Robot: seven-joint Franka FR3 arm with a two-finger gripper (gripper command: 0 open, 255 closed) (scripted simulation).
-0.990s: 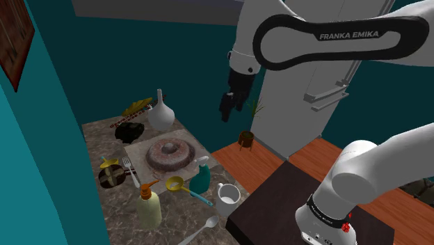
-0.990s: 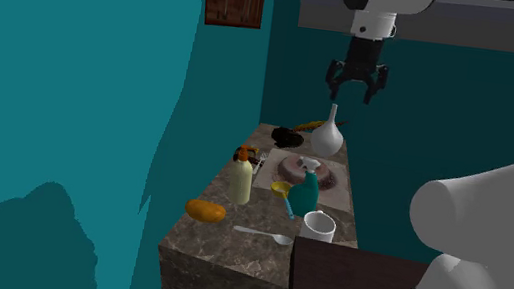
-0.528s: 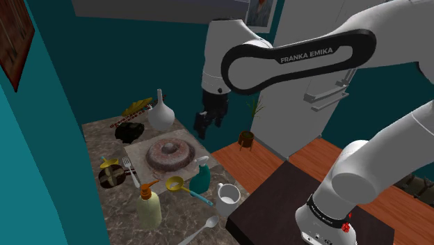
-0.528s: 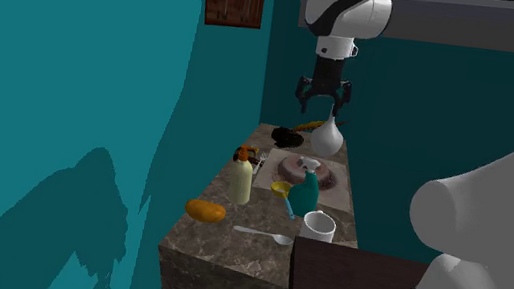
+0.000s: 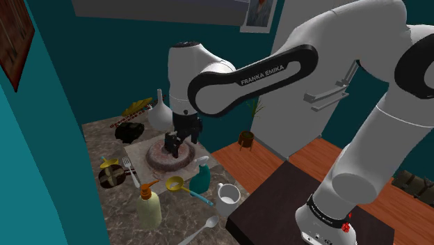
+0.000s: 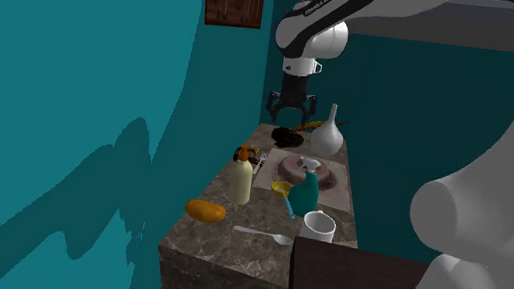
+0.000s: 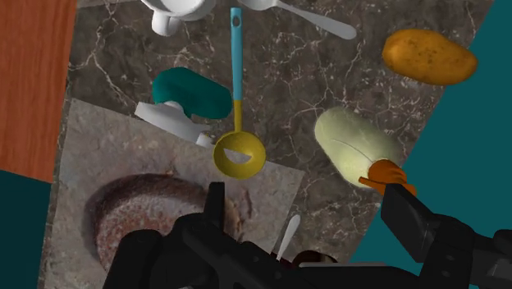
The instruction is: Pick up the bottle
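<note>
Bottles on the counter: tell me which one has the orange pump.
The pale yellow bottle; the teal spray bottle has a white trigger instead.

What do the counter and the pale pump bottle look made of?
Counter: dark stone, likely marble, judging by its white veining; no clear gloss shows. Pale bottle: smooth, matte yellow-green body, perhaps plastic, though the look leaves it open.
</note>
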